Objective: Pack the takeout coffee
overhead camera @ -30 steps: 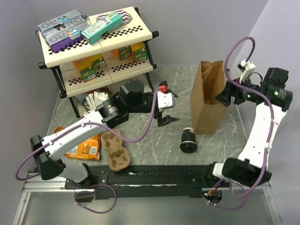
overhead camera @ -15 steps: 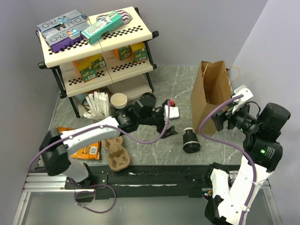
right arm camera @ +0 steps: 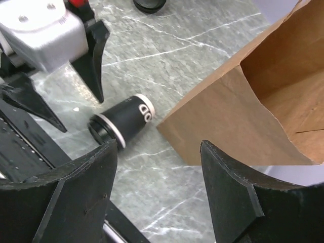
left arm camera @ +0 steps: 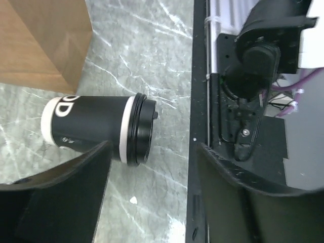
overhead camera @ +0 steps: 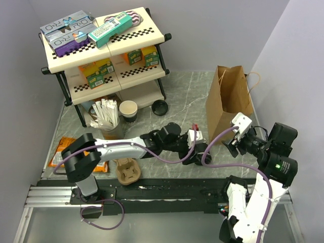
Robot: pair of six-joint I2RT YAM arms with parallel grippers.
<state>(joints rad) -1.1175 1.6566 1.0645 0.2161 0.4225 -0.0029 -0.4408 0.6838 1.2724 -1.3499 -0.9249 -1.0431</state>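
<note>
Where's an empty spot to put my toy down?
The bare table at the back, between the black lid and the paper bag, is free. The left side by the shelf is crowded: stick cup, open paper cup, snack bag, carrier. In front, the left gripper hovers over a lying black cup.

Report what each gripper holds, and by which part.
Nothing is held. The left gripper is open near the black lidded paper cup lying on its side, not touching it; the right gripper is open and empty.

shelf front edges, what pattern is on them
A black-and-white checkerboard strip runs along the shelf edges. It shows best in the top external view.
</note>
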